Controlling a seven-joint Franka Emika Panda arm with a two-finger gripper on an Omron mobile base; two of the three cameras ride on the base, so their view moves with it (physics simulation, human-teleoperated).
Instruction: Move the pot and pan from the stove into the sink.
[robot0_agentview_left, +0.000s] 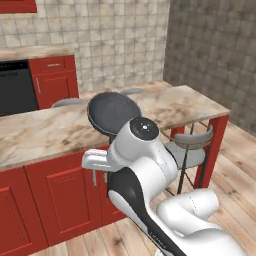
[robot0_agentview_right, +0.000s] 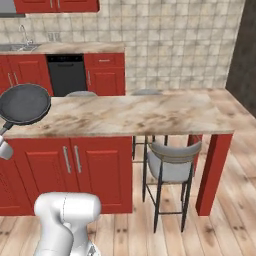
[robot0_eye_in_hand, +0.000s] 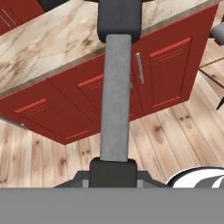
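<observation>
**Q:** While the arm stood before the island, what were the largest things in view, and in what order of size?

**A:** Largest was the long beige marble countertop (robot0_agentview_right: 150, 112) of the island, carried on red panelled cabinets (robot0_agentview_right: 75, 170) with slim metal handles, two red posts at its far end. Beneath its overhang stood a grey-seated bar stool with a black metal frame (robot0_agentview_right: 170, 167). Against the tiled back wall ran a second counter with red cabinets and a black appliance front (robot0_agentview_right: 66, 74); at its far left a curved chrome faucet (robot0_agentview_right: 23, 34) rose over the sink, whose basin could just be made out. The floor was pale wooden planking (robot0_eye_in_hand: 175, 127).

**Q:** Where was the pan?

**A:** The small shallow round dark grey frying pan (robot0_agentview_right: 24, 103) was held in the air above the near edge of the island countertop, tilted so that its inside faced both base cameras; in the left base view the pan showed just behind the white arm's wrist. Its long grey handle (robot0_eye_in_hand: 115, 96) ran straight back from the bowl to the hand.

**Q:** And the fingers?

**A:** The two-finger gripper (robot0_eye_in_hand: 113, 173) was pinched tight on the end of that handle, its dark tips pressed against it.
</observation>
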